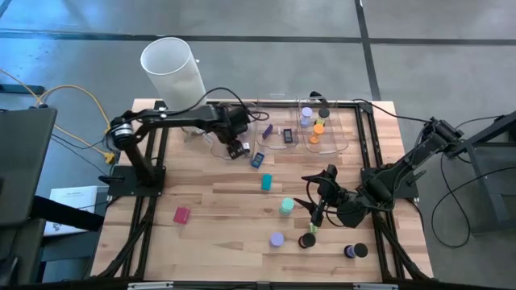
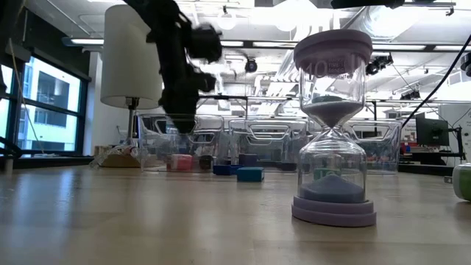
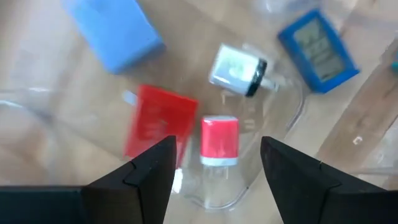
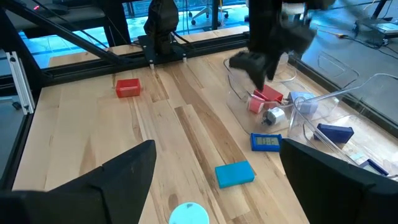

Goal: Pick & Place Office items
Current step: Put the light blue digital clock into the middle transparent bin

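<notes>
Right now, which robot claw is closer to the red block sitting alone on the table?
The left. The left gripper hangs over the clear bin, up the table from the red block. The right gripper is level with it but far across the table, farther away.

The left arm reaches across the far half of the tabletop (image 1: 218, 193), its gripper (image 1: 236, 147) pointing down, jaws parted. The right gripper (image 1: 316, 211) hangs over the near right part, jaws wide apart.

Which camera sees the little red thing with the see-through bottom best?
The left wrist view: the red-capped piece lies large between the left gripper's open fingers, inside the clear bin. The right wrist and low views show it small; the high view hides it.
</notes>
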Robot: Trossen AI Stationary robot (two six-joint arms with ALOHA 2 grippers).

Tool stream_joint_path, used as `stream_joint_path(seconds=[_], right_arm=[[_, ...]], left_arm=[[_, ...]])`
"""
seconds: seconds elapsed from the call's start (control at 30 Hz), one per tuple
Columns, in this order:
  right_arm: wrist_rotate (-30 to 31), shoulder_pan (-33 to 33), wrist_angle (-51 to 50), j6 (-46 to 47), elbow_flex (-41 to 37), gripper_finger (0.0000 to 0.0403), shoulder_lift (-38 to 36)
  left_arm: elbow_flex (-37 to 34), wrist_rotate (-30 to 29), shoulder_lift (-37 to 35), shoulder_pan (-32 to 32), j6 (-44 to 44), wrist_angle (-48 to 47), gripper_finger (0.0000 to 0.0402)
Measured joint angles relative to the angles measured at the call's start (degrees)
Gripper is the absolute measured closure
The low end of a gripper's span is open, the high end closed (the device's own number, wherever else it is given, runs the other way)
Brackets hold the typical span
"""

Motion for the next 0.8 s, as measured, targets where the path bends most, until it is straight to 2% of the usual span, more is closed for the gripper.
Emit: stream_joint_path(seconds=[0.17,0.43,0.57,0.8], right_arm=[[0.0,0.0,0.0,0.0,0.0,0.0071,0.0],[0.0,0.0,0.0,0.0,0.0,0.0071,0.0],[-0.2,0.0,0.0,0.2,0.0,0.0071,0.0],[-0.2,0.0,0.2,0.2,0.0,0.0071,0.0]], left_arm=[[0.0,-2.6,-7.3,-1.9,1.4,0.4,0.0175],[0.0,7.1,-15.6,-9.6,-0.3,2.3,0.0175],[0.0,8.5,-15.8,-15.2,-6.8,4.7,0.0175],[0.0,7.1,-11.9,-24.4,-19.4,11.9,0.0175]])
